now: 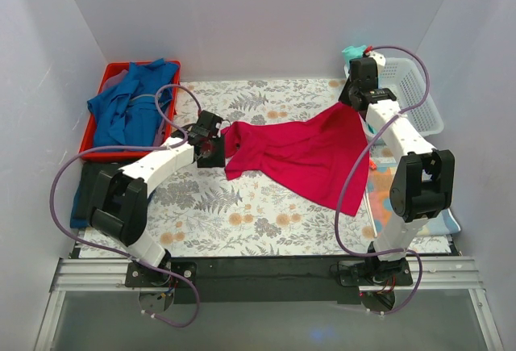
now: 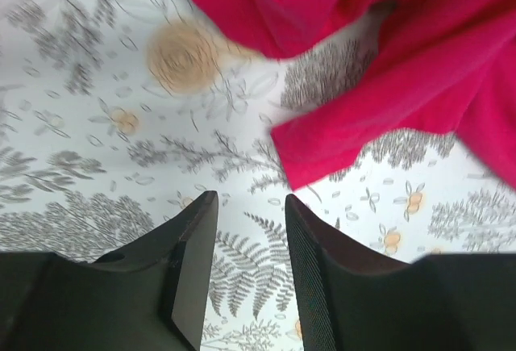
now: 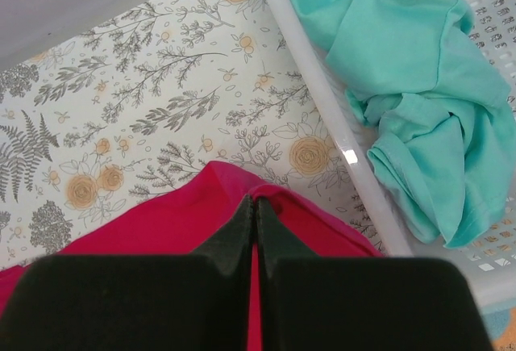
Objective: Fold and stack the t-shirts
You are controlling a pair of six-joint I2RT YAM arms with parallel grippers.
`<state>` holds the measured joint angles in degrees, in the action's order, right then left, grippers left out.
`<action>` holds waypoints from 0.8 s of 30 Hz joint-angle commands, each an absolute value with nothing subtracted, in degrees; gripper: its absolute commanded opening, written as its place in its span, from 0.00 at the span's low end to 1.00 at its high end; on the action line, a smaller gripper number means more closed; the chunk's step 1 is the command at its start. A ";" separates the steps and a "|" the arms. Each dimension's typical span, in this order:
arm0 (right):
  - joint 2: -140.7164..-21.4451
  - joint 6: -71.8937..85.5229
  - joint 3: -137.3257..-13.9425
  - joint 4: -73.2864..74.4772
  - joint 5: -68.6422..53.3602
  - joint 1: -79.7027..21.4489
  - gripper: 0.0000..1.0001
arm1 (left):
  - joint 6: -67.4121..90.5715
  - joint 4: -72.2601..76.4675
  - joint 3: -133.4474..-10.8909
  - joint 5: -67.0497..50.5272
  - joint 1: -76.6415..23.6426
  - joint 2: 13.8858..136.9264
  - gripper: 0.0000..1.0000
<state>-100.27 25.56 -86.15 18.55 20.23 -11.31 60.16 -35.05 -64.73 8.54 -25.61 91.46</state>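
Clearly the crimson-pink t-shirt (image 1: 302, 153) is a limp, light thing. It lies rumpled across the middle of the floral surface (image 1: 242, 214) in the overhead view, one corner drawn up toward the upper right where the right arm (image 1: 395, 125) has it. In the right wrist view the right jaws are pressed together on a small ridge of the crimson fabric (image 3: 161, 238), just beside the rim of the white basket (image 3: 322, 101), in which a teal t-shirt (image 3: 403, 85) lies crumpled.

The left jaws are spread with nothing between them, low over the surface. In the left wrist view the nearest folded edge of the shirt (image 2: 322, 149) lies just beyond their tips, apart from them. Blue t-shirts (image 1: 129, 109) are heaped in the red bin (image 1: 173, 68) at the upper left.

I judge that cloth this soft holds no shape of its own. Lifted by one corner it will sag and bunch, and it will likely drag on the patterned surface instead of sliding cleanly. It is not fragile, and a firm pinch cannot hurt it. The best holds look like the hem or a shoulder seam, where the layers are doubled, one at each end so the shirt can be pulled flat. A thin single layer could slip out.
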 commanded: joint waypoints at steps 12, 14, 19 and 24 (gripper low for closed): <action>-100.55 25.84 -89.38 19.34 20.30 -11.25 0.01 | 59.33 -26.01 -61.26 -6.94 -25.49 96.76 0.40; -100.46 25.66 -89.74 19.60 20.83 -11.25 0.01 | 59.33 -26.10 -61.52 -6.51 -25.58 97.90 0.39; -100.37 25.49 -90.00 19.86 21.27 -11.16 0.01 | 59.94 -27.16 -60.91 -2.82 -25.58 98.00 0.36; -100.20 26.01 -89.21 19.86 21.09 -11.25 0.01 | 60.56 -27.51 -60.56 -0.97 -25.58 100.10 0.34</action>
